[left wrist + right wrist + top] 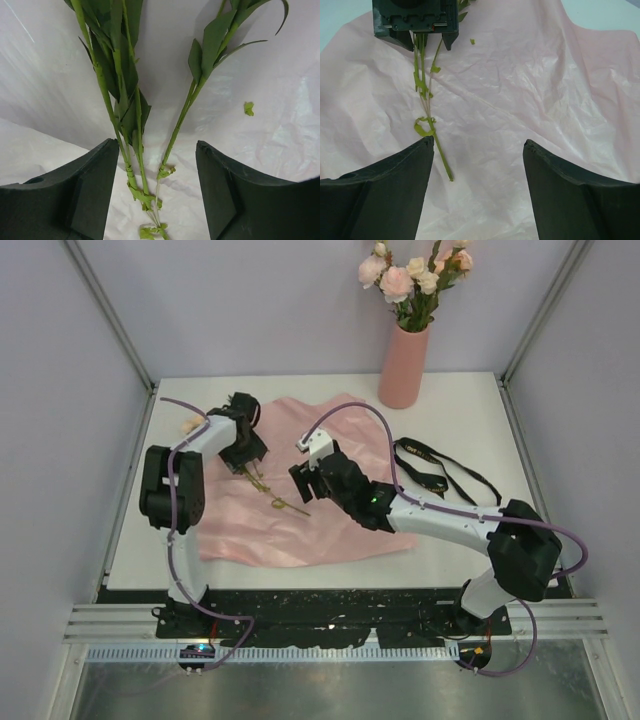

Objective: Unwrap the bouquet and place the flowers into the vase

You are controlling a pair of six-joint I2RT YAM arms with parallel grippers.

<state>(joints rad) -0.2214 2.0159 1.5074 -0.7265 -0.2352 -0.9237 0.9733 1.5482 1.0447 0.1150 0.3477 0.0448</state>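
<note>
The salmon-pink vase stands at the back of the table with several pink and cream flowers in it. The bouquet is undone, and its pink paper lies spread flat. A few green leafy stems lie on that paper. My left gripper is open low over them, and the stems run between its fingers without touching either one. My right gripper is open over bare paper just beyond the stem tips, holding nothing.
A loose black ribbon lies on the white table to the right of the paper. A peach bloom shows left of the left arm. Grey walls close in the table at the back and on both sides.
</note>
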